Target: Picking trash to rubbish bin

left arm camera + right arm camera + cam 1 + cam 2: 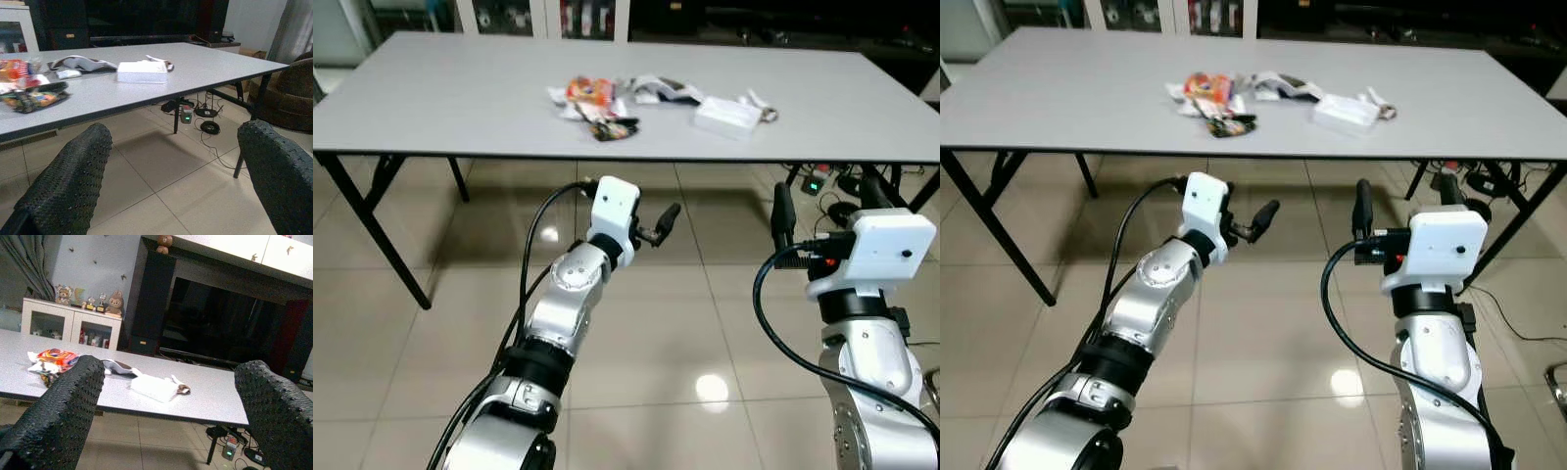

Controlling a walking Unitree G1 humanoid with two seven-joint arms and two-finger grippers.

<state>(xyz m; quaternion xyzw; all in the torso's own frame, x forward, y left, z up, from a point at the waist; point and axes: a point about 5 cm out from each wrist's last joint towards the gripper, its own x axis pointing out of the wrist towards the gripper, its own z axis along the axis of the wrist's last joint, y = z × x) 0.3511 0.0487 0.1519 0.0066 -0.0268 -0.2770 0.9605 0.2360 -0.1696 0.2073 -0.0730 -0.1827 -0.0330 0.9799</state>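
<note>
From the head camera you look down on a long grey surface with the trash lying near its middle: an orange snack wrapper, a dark wrapper just in front of it, crumpled white-and-dark packaging beside them, and a white box further to your right. Both arms are raised over the tiled floor, short of the surface edge. Your left tool points forward and to the right, and your right tool points up toward the surface; nothing is held in either. Cables and a power strip lie on the floor under the right end. In the left wrist view, your left tool's fingers are spread wide, with the white box and wrappers on the surface beyond them. In the right wrist view, your right tool's fingers are likewise spread apart, framing the white box, with the orange wrapper outside the left finger, with a white cabinet and a dark television behind.
</note>
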